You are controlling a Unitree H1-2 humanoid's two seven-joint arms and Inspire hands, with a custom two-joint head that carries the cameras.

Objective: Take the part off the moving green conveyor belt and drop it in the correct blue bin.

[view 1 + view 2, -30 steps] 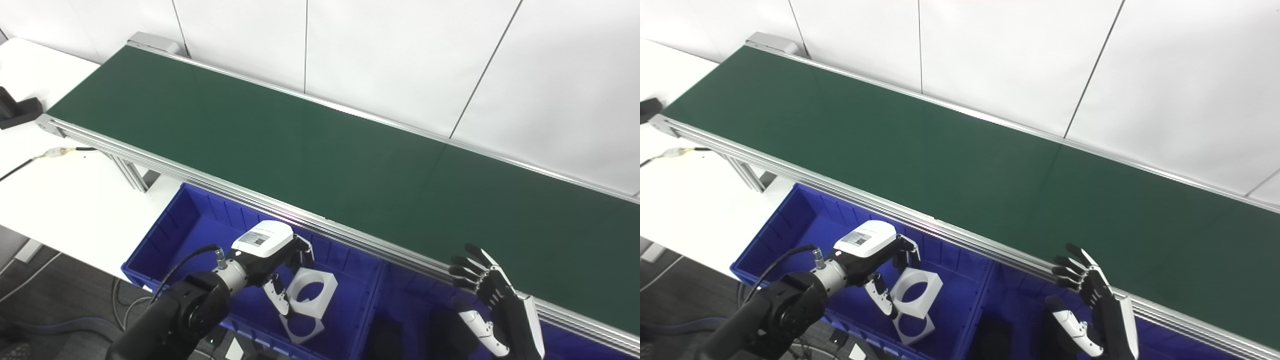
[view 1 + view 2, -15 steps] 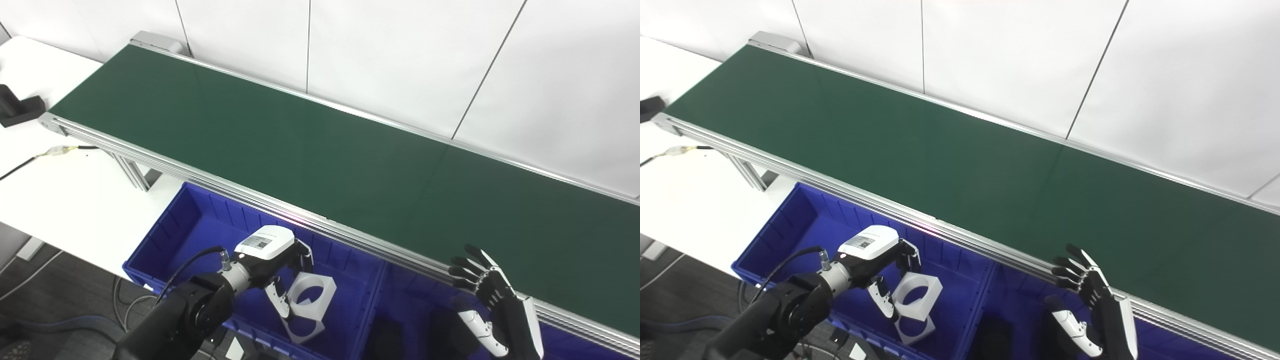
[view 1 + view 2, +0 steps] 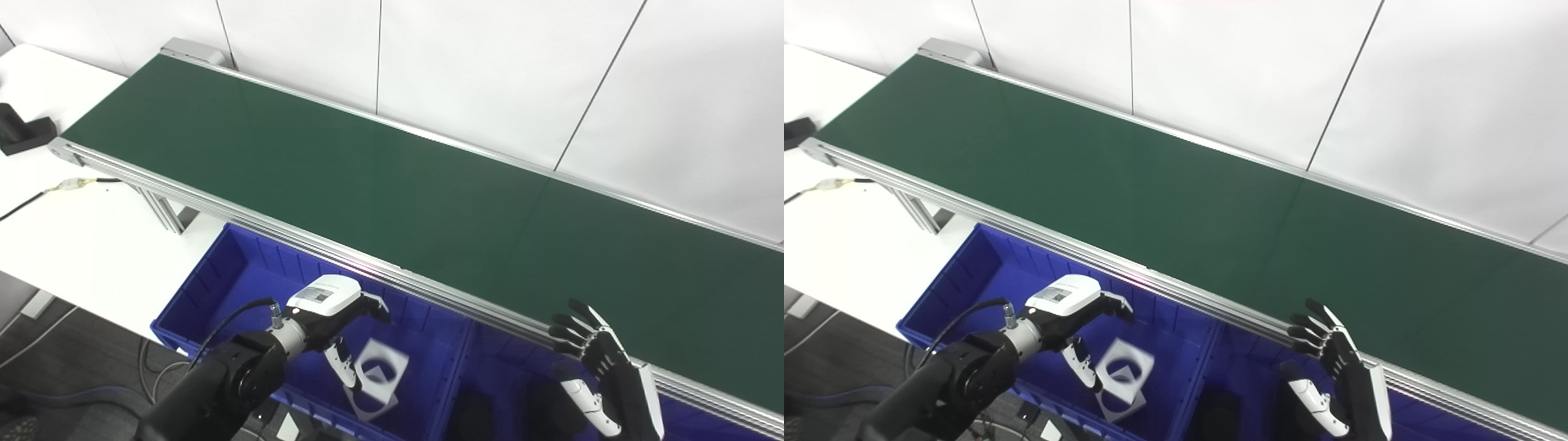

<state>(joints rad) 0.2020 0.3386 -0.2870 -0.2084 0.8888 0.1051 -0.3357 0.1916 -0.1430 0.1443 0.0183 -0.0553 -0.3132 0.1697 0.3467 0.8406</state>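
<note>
So nearest the camera, the left hand (image 3: 334, 318) hung over the left blue bin (image 3: 202, 288) with its fingers spread and nothing in them. Right below it the white part (image 3: 381, 372) looked blurred and tilted, inside the bin, just above another white piece (image 3: 370, 407) lying on the bin floor. I couldn't tell if it was touching anything, it read like it was mid-drop. It's a flat plate with a big round hole in the middle, so I'd guess light, stiff plastic, probably a bit slick. Not fragile looking. If it ever needed grabbing, I'd pinch across the outer edge or hook a finger through the hole.

Over on the right, the right hand (image 3: 603, 361) sat near the belt's near rail with fingers fanned apart, holding nothing, above the right blue bin (image 3: 490, 380).

Further back, the green conveyor belt (image 3: 367, 177) had no parts on it that I could see. To the far left, the white table (image 3: 73, 233) carried a cable (image 3: 73, 184) and a black block (image 3: 21, 130).
</note>
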